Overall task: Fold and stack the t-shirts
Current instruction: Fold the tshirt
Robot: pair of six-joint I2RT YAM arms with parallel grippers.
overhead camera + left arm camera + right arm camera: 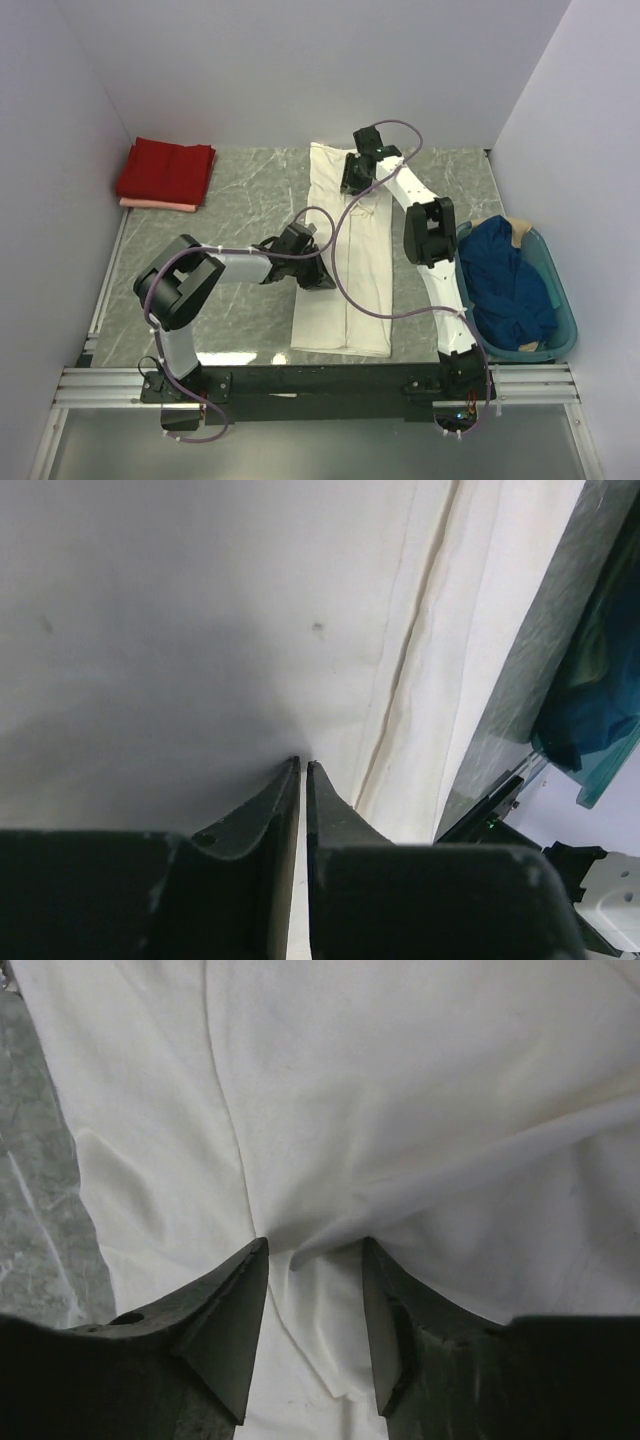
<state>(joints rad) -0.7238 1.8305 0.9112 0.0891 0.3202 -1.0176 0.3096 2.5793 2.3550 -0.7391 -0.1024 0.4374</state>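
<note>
Cream-white shirt (365, 300) lies as long strip, centre of desk (240, 200). Your left pincer (303, 765) nearly shut over its left half; right pincer (315, 1250) apart, straddling raised crease at far end. Risk: right catches top layer only, fold skews when you lift.

Lab booth: white walls (300, 70), marbled tabletop (250, 190)

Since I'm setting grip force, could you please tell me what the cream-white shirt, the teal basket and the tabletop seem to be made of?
Cream-white shirt: soft matte cloth, likely cotton; it creases and shows stitched seams.
Teal basket: smooth, translucent, probably plastic; its rim looks rigid.
Tabletop: grey-green with white veins, marble-look; stone or printed laminate, cannot tell.
</note>
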